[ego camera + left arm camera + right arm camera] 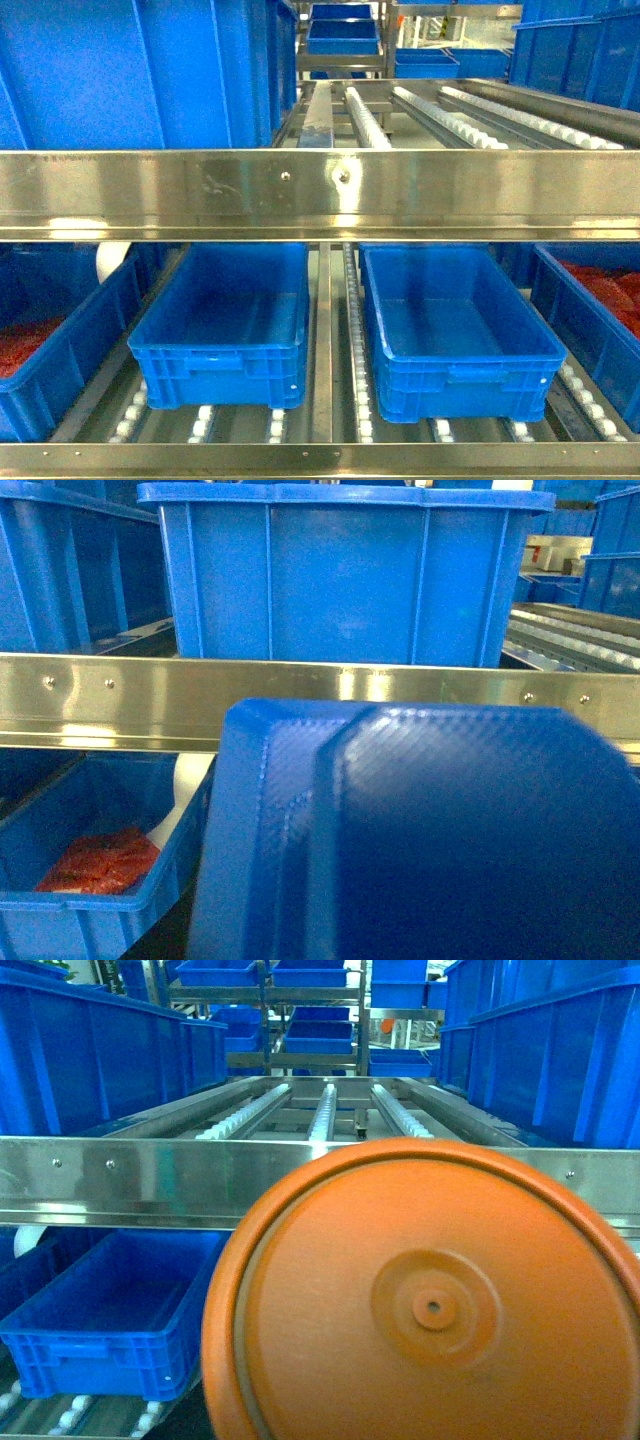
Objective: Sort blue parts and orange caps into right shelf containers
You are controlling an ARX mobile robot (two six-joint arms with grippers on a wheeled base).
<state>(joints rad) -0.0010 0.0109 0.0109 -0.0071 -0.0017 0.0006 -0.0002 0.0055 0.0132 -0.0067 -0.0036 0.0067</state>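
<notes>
1. On our left arm, the wrist view is filled low and close by a blue part (420,840), a textured moulded piece with rounded corners. It seems carried in front of that camera, but the left jaws are hidden behind it, so we cannot tell how wide they stand or how they grip, though they are most likely gripping it.
2. Beyond the part runs the steel shelf rail (120,695), and below it at far left sits a crate with red bagged pieces (100,860).
3. In the head view neither arm shows. Under the steel front beam (320,195) two bare blue crates stand side by side on the rollers: the left crate (225,330) and the right crate (455,335), long axes running away from us.
4. We judge these the right shelf containers. They lie ahead of and below both carried pieces, past the rail, so the coming move is forward and down under the beam.
5. On our right arm, an orange cap (425,1305), round with a raised rim and small centre boss, faces the wrist camera. The right jaws are hidden too; we cannot tell how wide they stand, though they are most likely gripping the cap.
6. One blue crate (110,1305) shows lower left of the cap, and the right arm must reach forward and down.
</notes>
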